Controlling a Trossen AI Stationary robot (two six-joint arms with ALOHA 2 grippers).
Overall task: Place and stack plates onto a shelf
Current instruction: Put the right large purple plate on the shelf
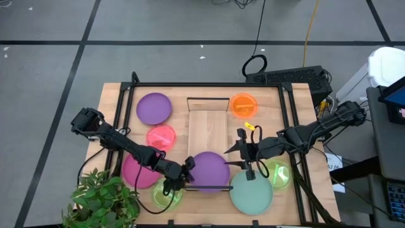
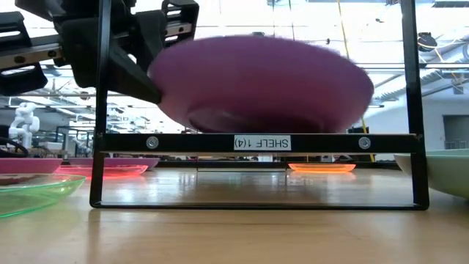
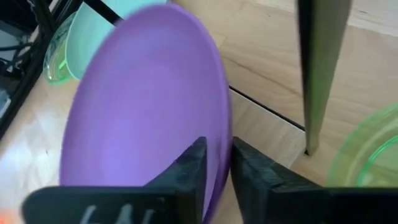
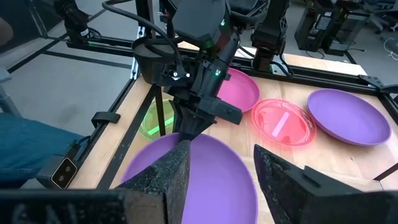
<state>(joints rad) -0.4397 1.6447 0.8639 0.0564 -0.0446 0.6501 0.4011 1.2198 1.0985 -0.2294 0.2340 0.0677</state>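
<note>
- The left gripper (image 1: pixel 184 172) pinches the rim of a large, smooth, opaque purple plastic plate (image 1: pixel 209 170), fingers (image 3: pixel 193 168) closed thin on its edge.
- The plate sits tilted over the near end of the long light-wood shelf (image 1: pixel 207 130).
- The right gripper (image 1: pixel 243 154) hangs spread and empty beside the plate's other rim.

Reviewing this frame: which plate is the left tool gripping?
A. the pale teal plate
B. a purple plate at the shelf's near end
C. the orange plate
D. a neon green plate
B. In the left wrist view the left tool pinches the rim of the purple plate, and the high view shows that plate at the near end of the shelf.
</note>
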